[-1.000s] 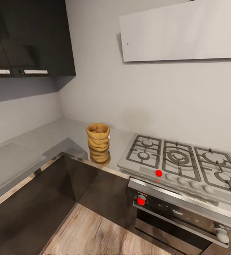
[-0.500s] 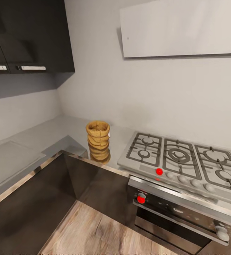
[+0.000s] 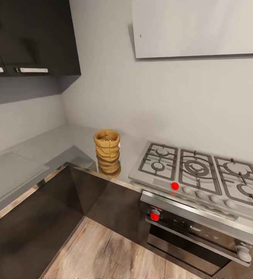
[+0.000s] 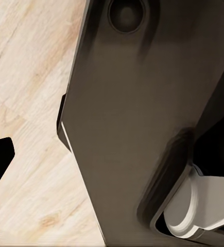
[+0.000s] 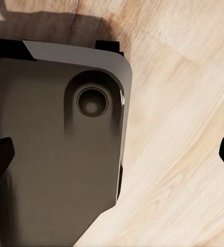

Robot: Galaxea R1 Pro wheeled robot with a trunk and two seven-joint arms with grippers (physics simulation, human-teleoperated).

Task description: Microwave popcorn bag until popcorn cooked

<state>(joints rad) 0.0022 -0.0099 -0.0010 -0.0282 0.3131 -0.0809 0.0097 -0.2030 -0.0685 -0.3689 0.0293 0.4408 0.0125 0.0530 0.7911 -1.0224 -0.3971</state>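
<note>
Grey walls and black upper cabinets frame an L-shaped steel bench [image 3: 33, 155], where the popcorn bag [image 3: 107, 153] stands upright near the inner corner, just beside the gas hob [image 3: 198, 174]. Both wrist cameras look down at plank floor [image 5: 184, 128] and the robot's dark base [image 4: 137, 118], so the bag lies ahead and above either end effector. Dark fingertips at the right wrist picture's edges suggest spread fingers; the left's state I cannot tell.
</note>
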